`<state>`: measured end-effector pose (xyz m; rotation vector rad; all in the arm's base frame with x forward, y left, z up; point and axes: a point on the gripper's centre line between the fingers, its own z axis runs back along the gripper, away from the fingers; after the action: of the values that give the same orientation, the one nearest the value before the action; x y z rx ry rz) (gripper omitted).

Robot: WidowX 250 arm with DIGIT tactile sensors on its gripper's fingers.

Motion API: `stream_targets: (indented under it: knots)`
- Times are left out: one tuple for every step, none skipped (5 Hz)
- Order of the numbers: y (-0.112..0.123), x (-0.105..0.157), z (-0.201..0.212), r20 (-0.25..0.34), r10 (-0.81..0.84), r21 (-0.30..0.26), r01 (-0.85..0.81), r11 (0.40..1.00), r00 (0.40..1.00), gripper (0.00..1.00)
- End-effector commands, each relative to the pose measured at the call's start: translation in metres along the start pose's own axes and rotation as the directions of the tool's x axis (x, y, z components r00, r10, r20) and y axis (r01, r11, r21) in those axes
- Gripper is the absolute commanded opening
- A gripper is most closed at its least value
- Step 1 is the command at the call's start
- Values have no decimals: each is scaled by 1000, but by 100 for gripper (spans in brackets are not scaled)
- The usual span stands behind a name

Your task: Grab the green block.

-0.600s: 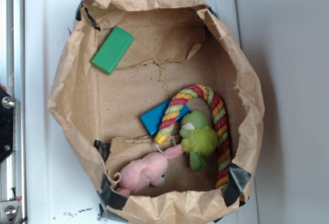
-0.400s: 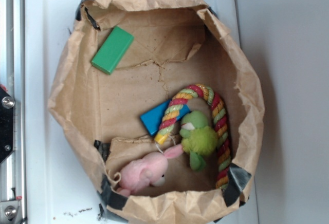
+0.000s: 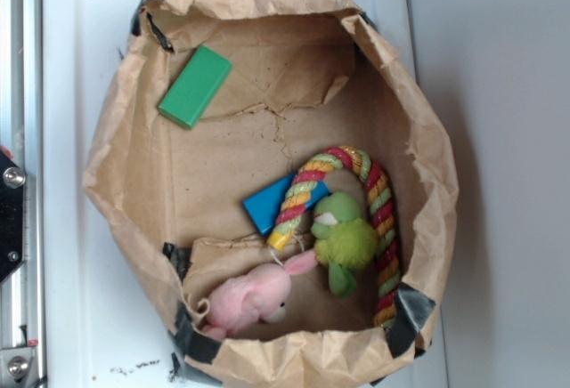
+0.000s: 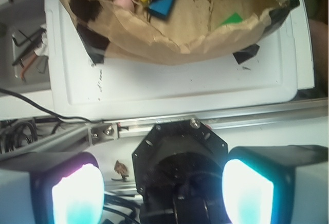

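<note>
The green block (image 3: 195,86) lies flat at the back left of the brown paper bag (image 3: 429,161), resting against its wall. In the wrist view only a corner of the green block (image 4: 232,19) shows over the bag's crumpled rim (image 4: 175,41). My gripper (image 4: 162,193) is open, its two glowing pads (image 4: 77,196) far apart with nothing between them. It hangs outside the bag, above the black robot base (image 4: 180,154), well short of the block. The exterior view does not show the gripper.
Inside the bag lie a blue block (image 3: 265,207), a striped rope toy (image 3: 367,170), a lime plush (image 3: 346,242) and a pink bunny (image 3: 254,297). The bag stands on a white tray (image 3: 76,139). Metal rails (image 4: 103,130) and cables run beside the base.
</note>
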<state>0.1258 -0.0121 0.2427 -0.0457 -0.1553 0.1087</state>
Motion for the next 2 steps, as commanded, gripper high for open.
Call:
stream_targets:
  knots:
    - [6, 92, -49, 102, 218, 39, -222, 974, 971, 100]
    - [12, 141, -60, 122, 281, 40, -287, 957, 952, 100]
